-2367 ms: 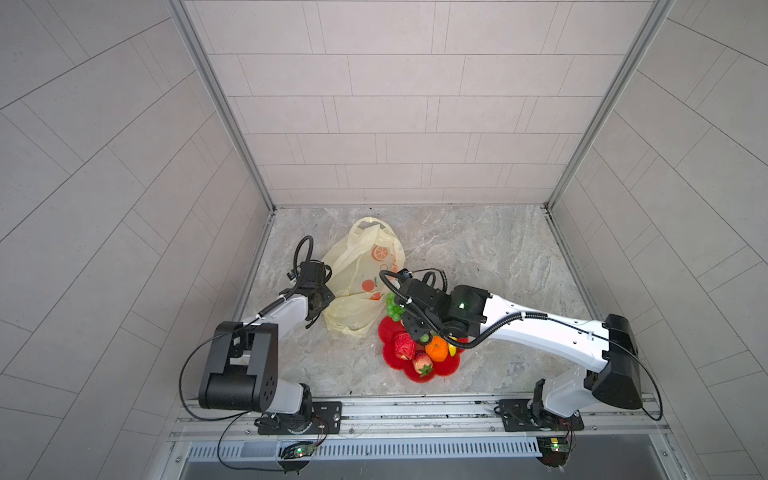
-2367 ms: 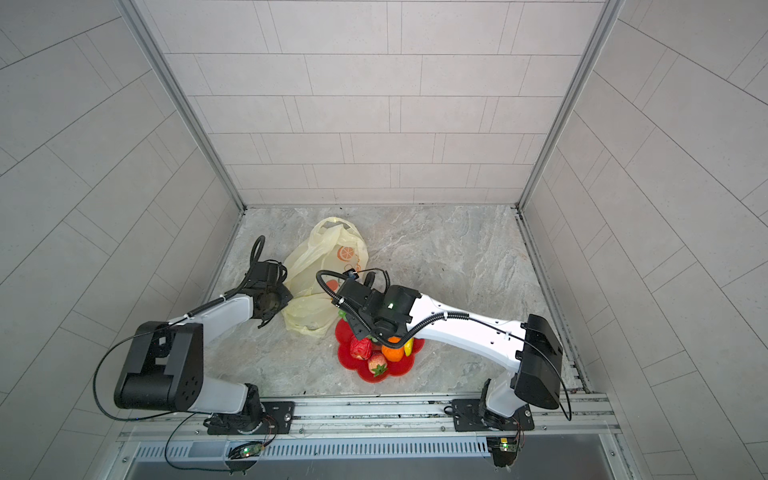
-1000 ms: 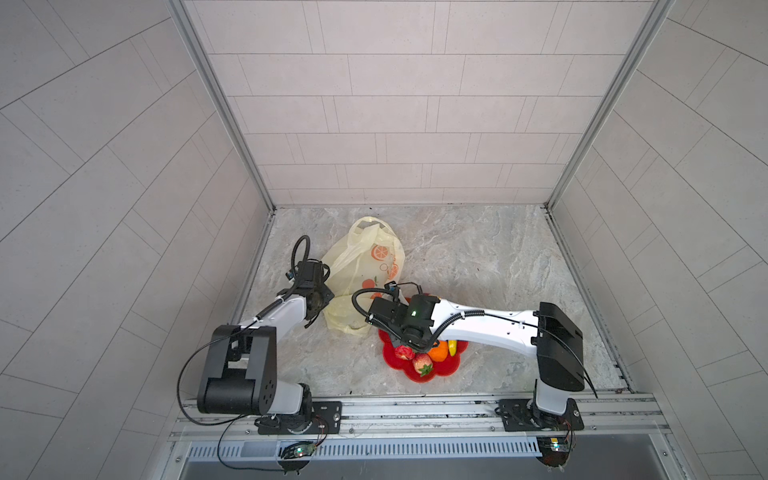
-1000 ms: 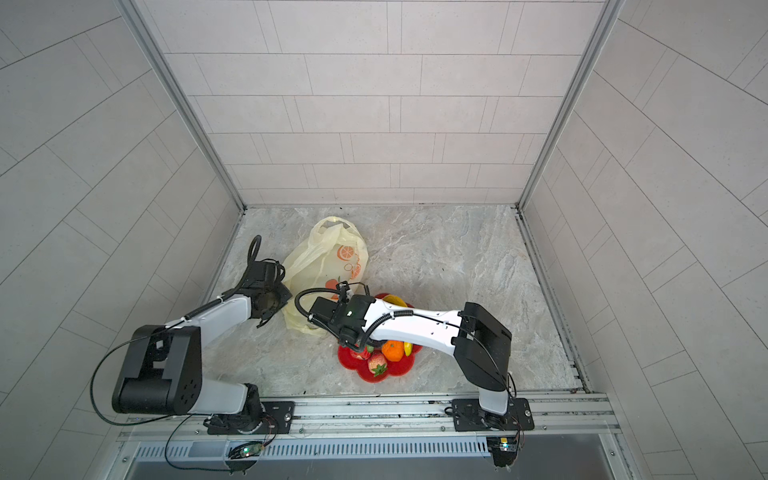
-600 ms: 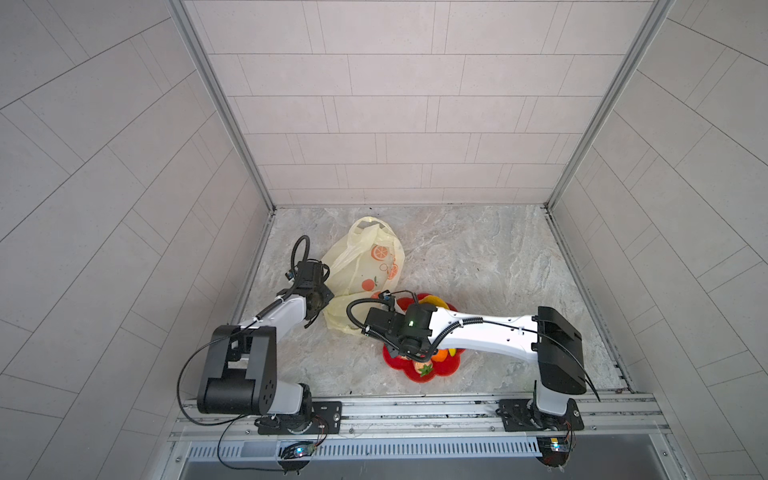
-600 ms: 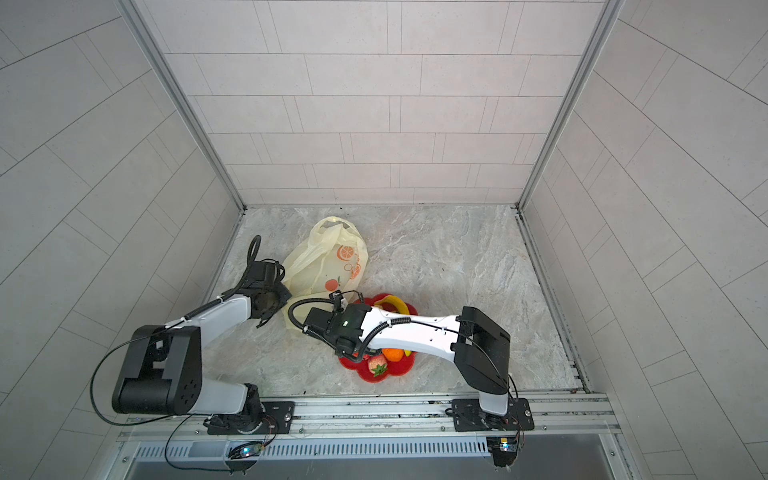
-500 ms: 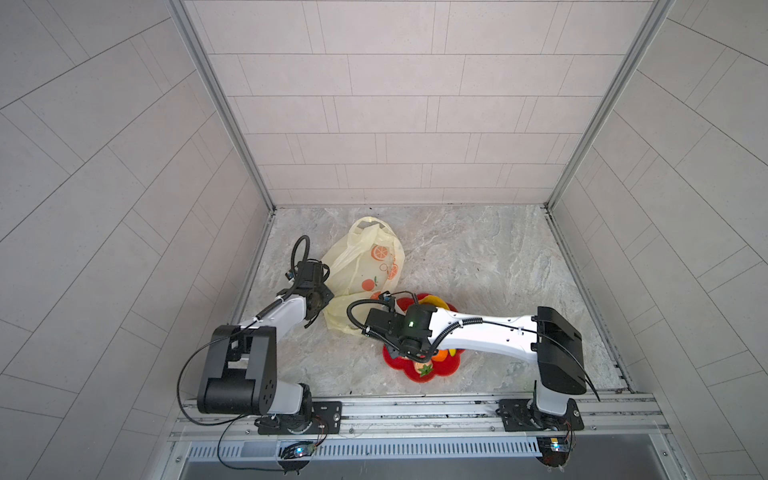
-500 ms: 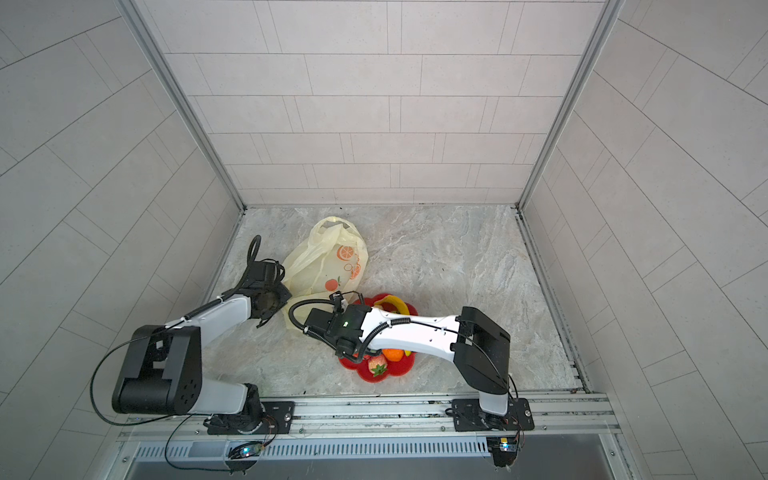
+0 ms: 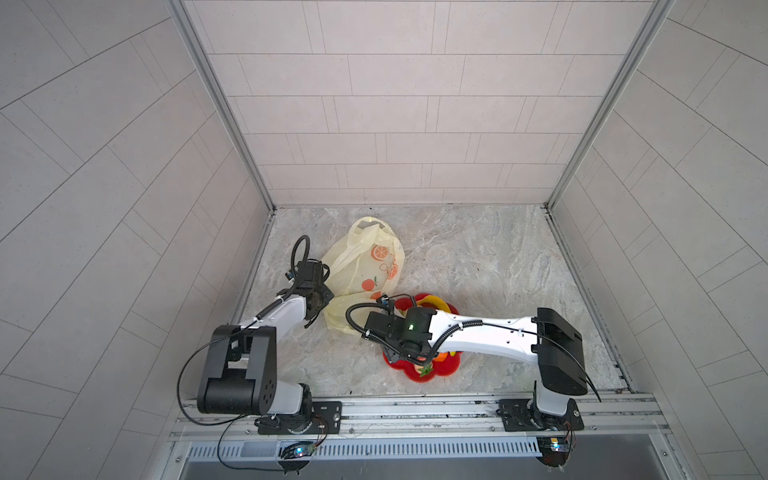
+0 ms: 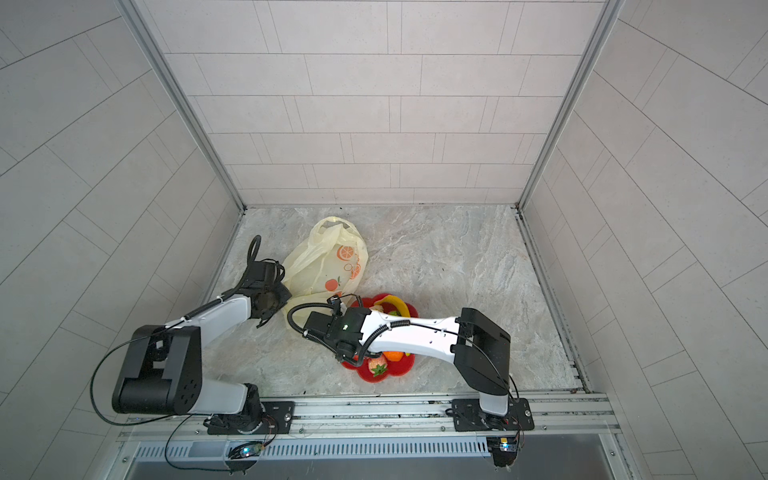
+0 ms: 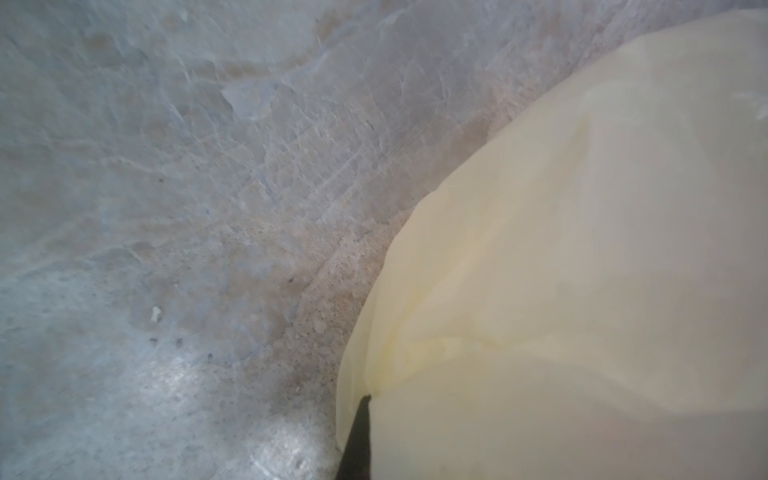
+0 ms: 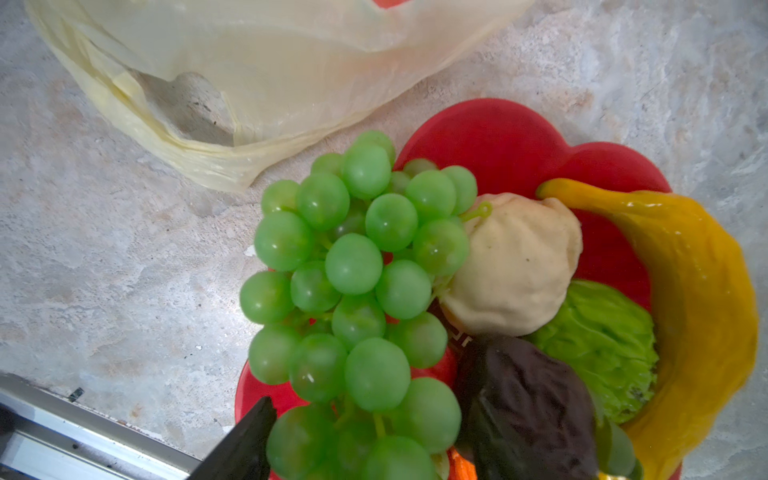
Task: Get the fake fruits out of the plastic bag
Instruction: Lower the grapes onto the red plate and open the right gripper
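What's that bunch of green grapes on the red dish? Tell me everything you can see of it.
The green grape bunch is a plastic-looking cluster of round, glossy, translucent pale-green balls on thin green stems. It lies on the red plate, spilling past its rim over the stone table. It leans on the cream fruit, beside the dark brown fruit. The right gripper's black fingertip sits beside one end. The plastic bag lies near, apart.

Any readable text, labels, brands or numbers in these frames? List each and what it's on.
None legible.
plastic bag: only orange-slice prints; the tiny marks beside them are too small to read.
red plate: a small pale mark by the cream fruit, mostly hidden, unreadable.
Nothing else shows lettering I can make out.
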Motion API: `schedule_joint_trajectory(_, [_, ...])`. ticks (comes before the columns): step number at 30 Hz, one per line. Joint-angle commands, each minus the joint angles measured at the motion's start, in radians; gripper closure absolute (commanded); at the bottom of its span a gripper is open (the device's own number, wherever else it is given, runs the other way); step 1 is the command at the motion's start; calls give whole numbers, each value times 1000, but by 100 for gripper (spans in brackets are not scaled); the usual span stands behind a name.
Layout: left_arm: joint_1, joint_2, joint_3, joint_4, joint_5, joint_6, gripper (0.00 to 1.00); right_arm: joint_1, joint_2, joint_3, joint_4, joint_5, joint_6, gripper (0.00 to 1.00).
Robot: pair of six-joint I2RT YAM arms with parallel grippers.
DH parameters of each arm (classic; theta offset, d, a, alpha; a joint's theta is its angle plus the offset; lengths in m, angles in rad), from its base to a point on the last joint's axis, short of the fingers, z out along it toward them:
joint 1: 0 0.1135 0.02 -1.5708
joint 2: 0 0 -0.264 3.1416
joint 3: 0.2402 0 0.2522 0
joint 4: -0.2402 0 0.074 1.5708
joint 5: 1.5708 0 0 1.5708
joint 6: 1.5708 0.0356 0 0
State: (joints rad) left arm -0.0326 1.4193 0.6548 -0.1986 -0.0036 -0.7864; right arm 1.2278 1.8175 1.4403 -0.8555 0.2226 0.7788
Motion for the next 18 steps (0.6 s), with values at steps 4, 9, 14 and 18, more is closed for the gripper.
schedule_joint_trajectory(4, [7, 5, -1, -19, -10, 8, 100, 10, -33, -15, 12, -18, -9, 39])
schedule_joint_trajectory(9, [7, 6, -1, -19, -13, 9, 100, 19, -9, -17, 8, -24, -9, 43])
schedule_joint_trajectory(14, [7, 8, 0, -19, -15, 10, 100, 24, -3, -13, -3, -28, -16, 43])
schedule_joint_trajectory(18, [7, 13, 0, -16, -8, 11, 100, 27, -20, -10, -11, -18, -25, 38])
